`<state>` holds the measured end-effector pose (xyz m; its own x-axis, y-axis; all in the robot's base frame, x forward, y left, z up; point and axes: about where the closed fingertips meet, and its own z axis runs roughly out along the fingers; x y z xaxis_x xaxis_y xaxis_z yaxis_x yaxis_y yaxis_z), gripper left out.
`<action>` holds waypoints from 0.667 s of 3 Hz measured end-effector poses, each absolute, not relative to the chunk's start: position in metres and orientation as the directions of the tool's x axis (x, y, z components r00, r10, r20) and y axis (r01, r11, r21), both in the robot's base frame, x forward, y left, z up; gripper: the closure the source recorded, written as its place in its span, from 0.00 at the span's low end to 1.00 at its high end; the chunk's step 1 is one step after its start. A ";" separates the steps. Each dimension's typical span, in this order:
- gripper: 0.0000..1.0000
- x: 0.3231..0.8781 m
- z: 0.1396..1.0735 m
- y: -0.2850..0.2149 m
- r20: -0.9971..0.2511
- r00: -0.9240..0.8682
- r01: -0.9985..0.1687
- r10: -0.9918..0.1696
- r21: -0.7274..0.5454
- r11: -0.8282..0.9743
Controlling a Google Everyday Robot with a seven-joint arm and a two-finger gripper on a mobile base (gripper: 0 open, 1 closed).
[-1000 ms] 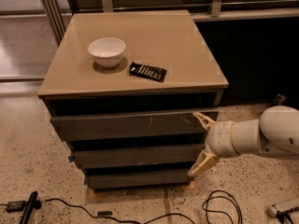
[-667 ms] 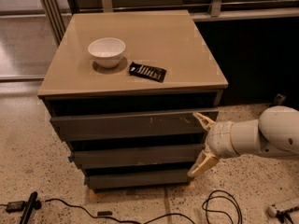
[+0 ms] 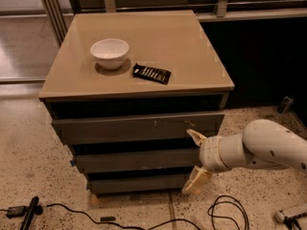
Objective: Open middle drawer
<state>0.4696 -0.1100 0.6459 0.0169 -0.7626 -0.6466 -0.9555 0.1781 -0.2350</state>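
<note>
A cabinet with a tan top point(image 3: 158, 42) holds three dark grey handleless drawers. The middle drawer point(image 3: 134, 159) is the plain panel of medium width, below the widest drawer point(image 3: 134, 127) with pale scratch marks and above the narrowest drawer point(image 3: 134, 182). All three look pushed in. My gripper point(image 3: 193, 161) is at the right end of the middle drawer's face, open, with one cream fingertip point(image 3: 195, 137) over the top drawer's face and the other point(image 3: 194, 183) near the bottom drawer's lower edge. My white arm point(image 3: 268, 147) comes in from the right.
A white bowl point(image 3: 110, 53) and a black packet point(image 3: 151, 73) lie on the cabinet top. Black cables point(image 3: 225, 212) lie on the speckled floor in front. A dark object point(image 3: 29, 213) lies at lower left. A dark wall stands behind at right.
</note>
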 end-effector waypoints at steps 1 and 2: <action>0.00 0.455 0.592 -0.104 -0.631 -0.067 -0.966 -0.773 -0.152 0.208; 0.00 0.454 0.552 -0.101 -0.622 -0.102 -0.965 -0.777 -0.127 0.228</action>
<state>0.4542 -0.1014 0.5521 -0.1016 -0.7766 -0.6217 -0.9653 0.2281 -0.1271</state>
